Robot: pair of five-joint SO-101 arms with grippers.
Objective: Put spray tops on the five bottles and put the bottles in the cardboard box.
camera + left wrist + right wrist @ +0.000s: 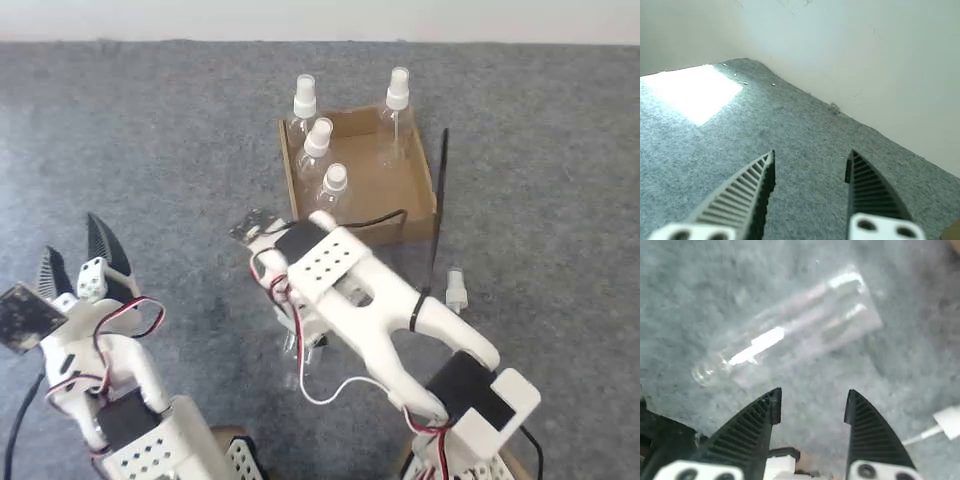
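A clear bottle (pixel 790 335) without a top lies on its side on the grey mat. My right gripper (pixel 812 396) hangs open just above it, a little off its middle. In the high view this bottle (pixel 292 352) peeks out from under the right arm (pixel 345 280). A loose white spray top (pixel 456 290) lies on the mat to the right of that arm, and the spray top (pixel 950 422) also sits beside the right gripper. The cardboard box (pixel 420 215) holds several capped bottles (pixel 335 185). My left gripper (pixel 80 262) is open and raised at the near left.
A thin black strip (pixel 440 200) runs along the box's right side. The left gripper (pixel 810 160) points at bare grey mat (pixel 805 125) and a white wall. Open mat stretches left of the box.
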